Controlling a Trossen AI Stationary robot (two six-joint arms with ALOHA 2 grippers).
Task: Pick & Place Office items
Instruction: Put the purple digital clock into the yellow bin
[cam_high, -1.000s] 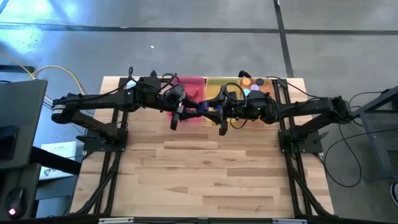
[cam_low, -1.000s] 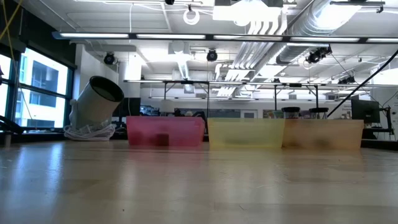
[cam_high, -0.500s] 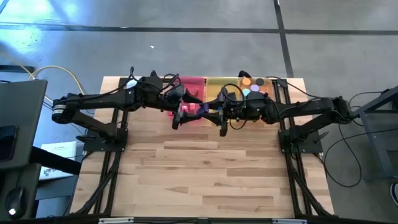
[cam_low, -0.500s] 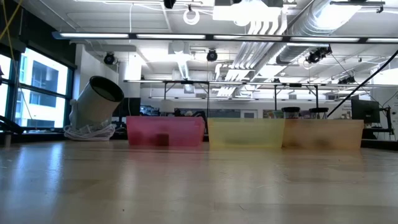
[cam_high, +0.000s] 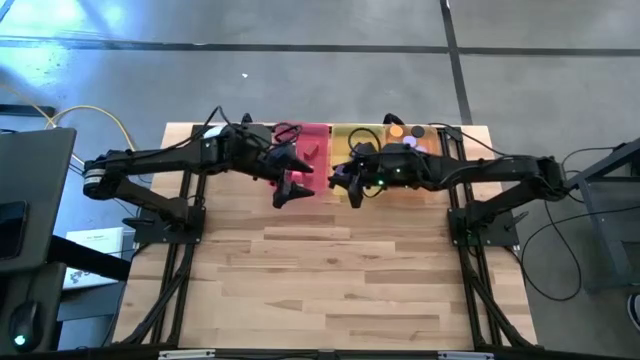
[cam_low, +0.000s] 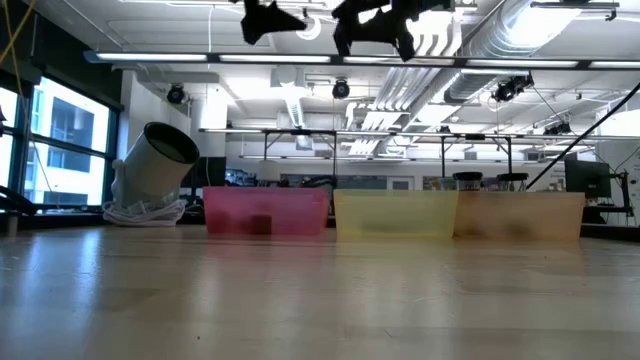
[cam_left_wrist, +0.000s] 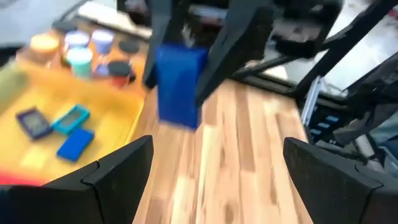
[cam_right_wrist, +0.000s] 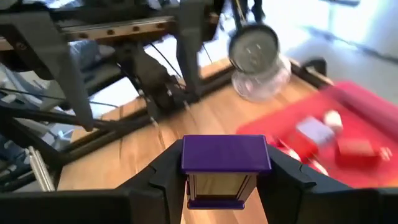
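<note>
- Right end effector (cam_right_wrist: 227, 186) pinches the purple block (cam_right_wrist: 226, 163), held up off the tabletop (cam_high: 340, 280).
- Left end effector (cam_left_wrist: 214, 171) is spread and empty, near the block and facing it; the right arm has it.
- Block's short side runs crosswise between the fingers, broad face toward the left gripper.
- Trays lie behind: pink tray (cam_high: 310, 140) under the left arm, yellow tray (cam_high: 350, 135) just beside the right one.
- My guess: a carry to a tray comes next.
</note>
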